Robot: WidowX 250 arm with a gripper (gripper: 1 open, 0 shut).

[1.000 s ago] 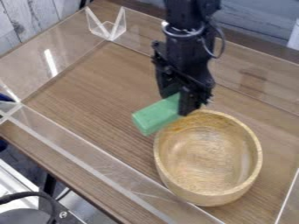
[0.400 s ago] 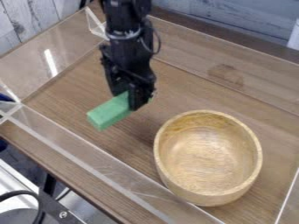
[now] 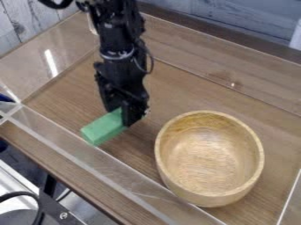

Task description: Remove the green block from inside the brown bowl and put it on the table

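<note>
The green block (image 3: 102,128) is a small flat green bar, tilted, with its lower left end at or just above the table (image 3: 200,75). My gripper (image 3: 125,112) points straight down and is shut on the block's upper right end. The brown bowl (image 3: 210,157) sits to the right of the gripper, light wood with a thick rim, and nothing lies inside it. Block and gripper are well clear of the bowl's rim.
Low clear acrylic walls (image 3: 70,149) run along the table's edges, one close in front of the block. A small clear acrylic piece (image 3: 106,25) stands at the back left corner. The arm (image 3: 114,35) rises behind the gripper.
The gripper has carried the green block left, away from the bowl, and lowered it toward the table. It has stayed shut on the block throughout.
</note>
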